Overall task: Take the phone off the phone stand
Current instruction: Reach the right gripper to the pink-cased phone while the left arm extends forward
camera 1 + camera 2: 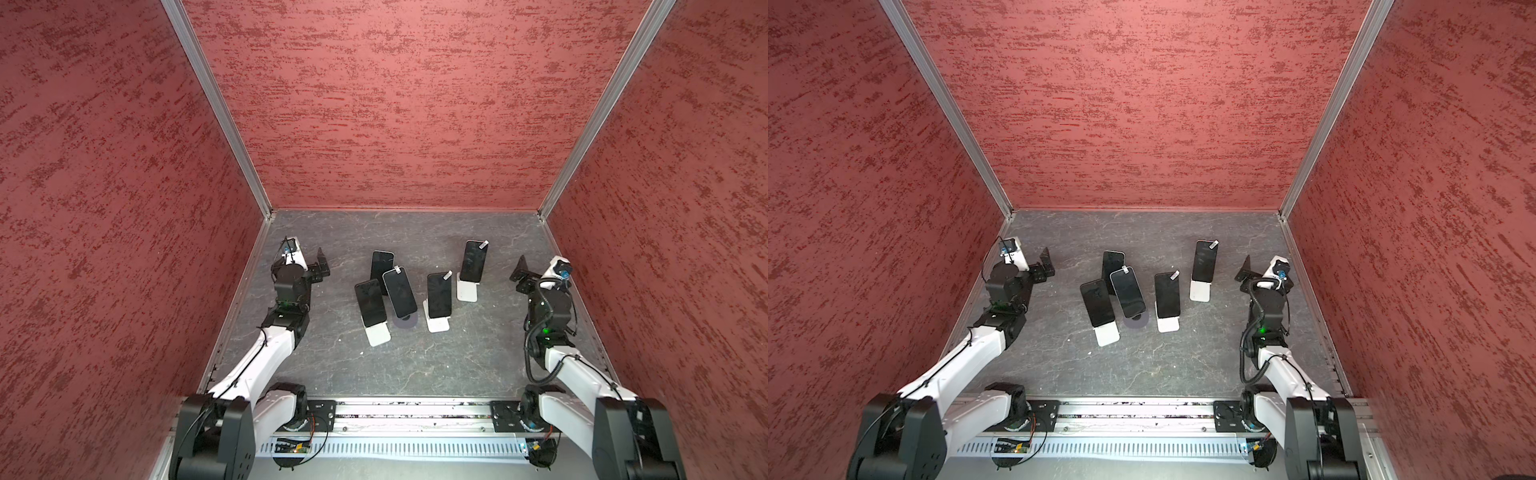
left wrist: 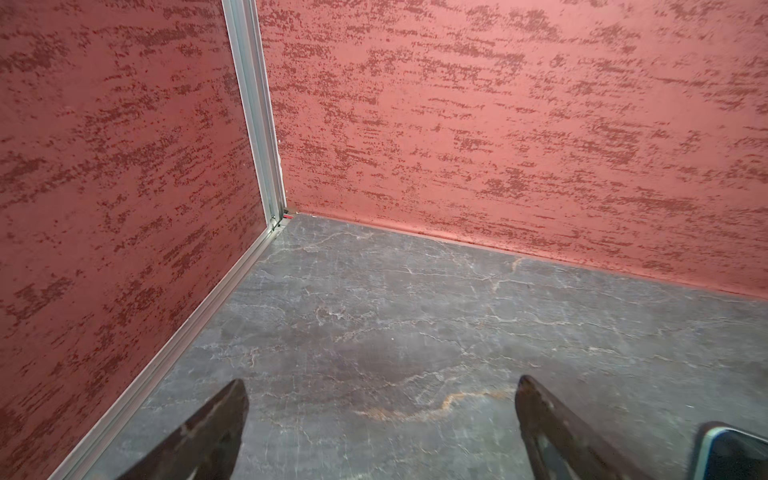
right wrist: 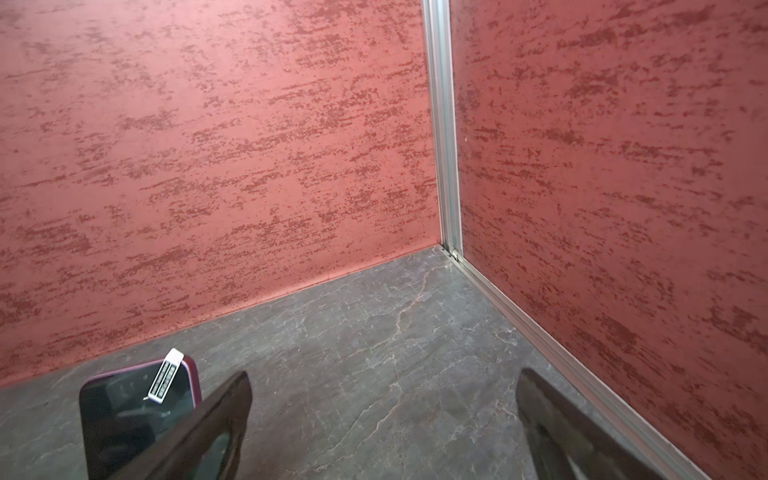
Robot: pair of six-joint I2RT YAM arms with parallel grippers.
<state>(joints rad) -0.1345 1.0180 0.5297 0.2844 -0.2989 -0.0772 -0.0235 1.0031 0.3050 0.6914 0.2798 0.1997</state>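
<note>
Several dark-screened phones lean upright on stands in the middle of the grey floor in both top views. The nearest left phone (image 1: pixel 370 308) rests on a white phone stand (image 1: pixel 379 334). Beside it a tagged phone (image 1: pixel 400 291) sits on a dark round base (image 1: pixel 406 321). Another phone (image 1: pixel 439 295) and the far right phone (image 1: pixel 473 261) lean on white stands. My left gripper (image 1: pixel 322 266) (image 2: pixel 381 382) is open, left of the group, holding nothing. My right gripper (image 1: pixel 520 269) (image 3: pixel 385 374) is open, right of the group; a purple-cased tagged phone (image 3: pixel 137 415) shows beside its finger.
Red textured walls (image 1: pixel 395 104) enclose the floor on three sides, with aluminium posts (image 1: pixel 216 108) in the back corners. A metal rail (image 1: pixel 407 409) carrying both arm bases runs along the front. A phone's corner (image 2: pixel 731 453) shows at the edge of the left wrist view.
</note>
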